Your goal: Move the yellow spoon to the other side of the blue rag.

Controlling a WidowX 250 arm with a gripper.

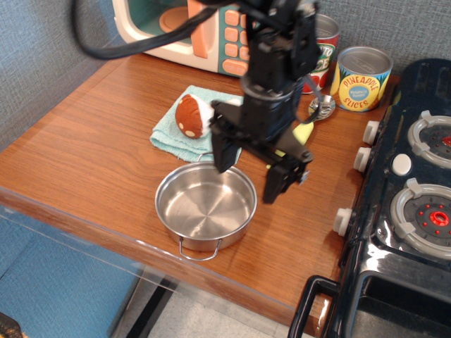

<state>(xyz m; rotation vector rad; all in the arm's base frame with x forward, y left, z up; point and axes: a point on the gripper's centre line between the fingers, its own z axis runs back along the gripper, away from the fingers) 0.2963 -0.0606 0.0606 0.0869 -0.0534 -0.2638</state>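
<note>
Spoon (315, 113) right of rag (171, 133); pan (205, 209) in front.

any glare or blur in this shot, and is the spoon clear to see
In the single observation.image view the still scene is sharp, but the moving gripper shows motion blur; soft glare shows inside the steel pan and on the stove; the open gripper hides most of the yellow spoon, leaving only part of its handle and its shiny bowl visible.

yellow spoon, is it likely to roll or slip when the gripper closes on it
Probably some. The yellow spoon, mostly hidden behind the open gripper, shows a rounded, smooth-looking handle, so it may roll sideways on the wooden table if pinched off-centre. Its metal bowl looks small and flat, which might resist rolling somewhat. It seems rigid and light.
</note>
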